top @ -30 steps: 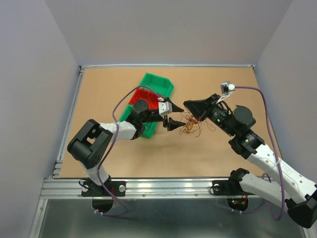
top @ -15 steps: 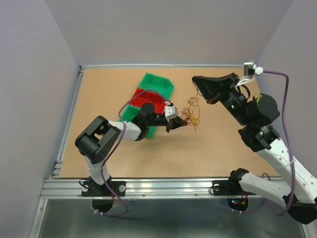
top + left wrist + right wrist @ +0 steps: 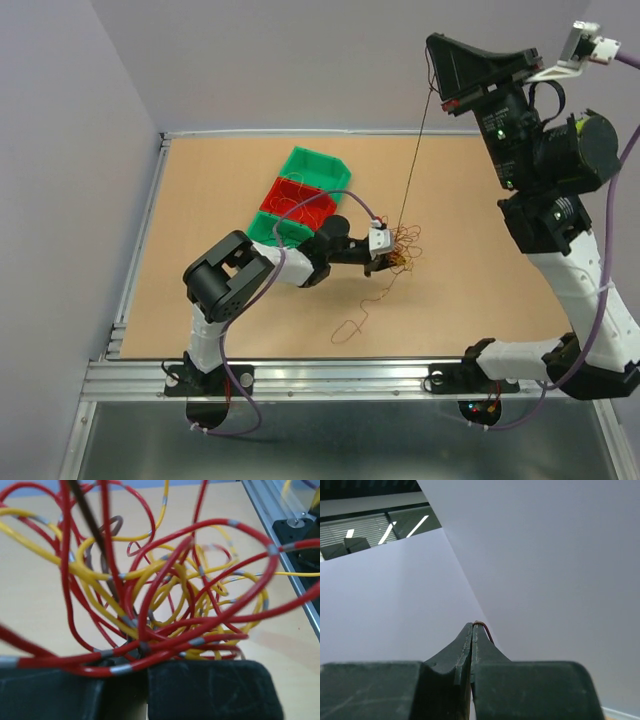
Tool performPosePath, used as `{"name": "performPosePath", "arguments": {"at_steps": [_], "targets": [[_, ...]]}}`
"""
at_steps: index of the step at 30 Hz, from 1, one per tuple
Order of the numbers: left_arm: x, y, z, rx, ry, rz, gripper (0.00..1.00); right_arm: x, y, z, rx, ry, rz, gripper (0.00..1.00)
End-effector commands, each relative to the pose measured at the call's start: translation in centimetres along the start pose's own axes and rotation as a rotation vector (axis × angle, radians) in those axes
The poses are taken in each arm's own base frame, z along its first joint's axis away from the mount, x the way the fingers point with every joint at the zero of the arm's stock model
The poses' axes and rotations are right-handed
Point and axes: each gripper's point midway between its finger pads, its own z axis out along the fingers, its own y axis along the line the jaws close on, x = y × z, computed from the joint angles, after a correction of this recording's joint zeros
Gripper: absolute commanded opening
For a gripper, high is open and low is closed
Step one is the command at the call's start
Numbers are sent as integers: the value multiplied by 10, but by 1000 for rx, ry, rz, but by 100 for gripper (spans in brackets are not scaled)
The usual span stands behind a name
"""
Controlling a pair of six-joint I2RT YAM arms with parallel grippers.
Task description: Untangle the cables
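Left claw (image 3: 382, 262) pinches the cables (image 3: 400, 245) tangle on the bench (image 3: 200, 200); raised right claw (image 3: 437, 100) grips 1 dark strand (image 3: 415, 150) taut.

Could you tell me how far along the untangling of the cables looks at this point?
Partly done. One loose reddish strand already lies apart on the table. In hand: the right gripper, raised high, is shut on a dark cable drawn taut out of the tangle, which the left gripper pins at its edge. Left: the red and yellow wires remain knotted together.
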Motion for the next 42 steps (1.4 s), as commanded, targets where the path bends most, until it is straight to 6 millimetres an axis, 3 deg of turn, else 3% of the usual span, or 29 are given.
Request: {"name": "performPosePath", "arguments": {"at_steps": [1, 2, 3, 6, 8, 9, 10, 12, 13, 15, 16, 19, 24, 26, 28, 29, 35, 42], "targets": [[62, -11, 5, -9, 172, -74, 0, -110, 41, 10, -88, -323, -12, 1], [63, -12, 6, -8, 175, -76, 0, -131, 48, 8, -97, -376, -9, 1], [66, -10, 6, -16, 183, -80, 0, -127, 45, 15, -90, -383, -14, 1], [67, -8, 7, -32, 191, -78, 2, -146, 43, 13, -68, -465, -29, 1], [65, -2, 6, -60, 194, -73, 30, -156, 40, 9, -44, -504, -39, 1], [63, 1, 5, -84, 193, -80, 43, -146, 34, 10, -26, -490, -43, 0], [55, 6, 4, -112, 185, -76, 59, -154, 36, 1, -31, -504, -44, 1], [44, 21, -1, -202, 162, -57, 68, -150, 34, -7, -33, -508, -47, 1], [33, 20, -8, -219, 138, -46, 79, -135, 27, -7, -25, -481, -56, 0], [17, 22, -15, -232, 91, -17, 88, -140, 26, -21, -21, -495, -55, 0], [6, 21, -20, -235, 75, -4, 89, -132, 20, -21, -1, -481, -60, 1], [-7, 27, -30, -279, 65, -6, 89, -135, 18, -30, 11, -487, -58, 1], [-70, 45, -56, -355, -66, 4, 89, -123, 17, -35, -7, -454, -24, 1], [-106, 47, -64, -363, -130, 32, 91, -114, 19, -35, -29, -431, 6, 0], [-123, 46, -67, -354, -146, 39, 99, -100, 18, -32, -43, -396, 35, 1], [-148, 46, -70, -354, -183, 62, 99, -95, 18, -32, -48, -383, 46, 1], [-210, 24, -80, -266, -287, 194, 99, -50, 1, -26, -32, -317, 125, 1], [-242, -1, -83, -150, -380, 229, 99, -7, -4, -11, -64, -237, 205, 0]]}}
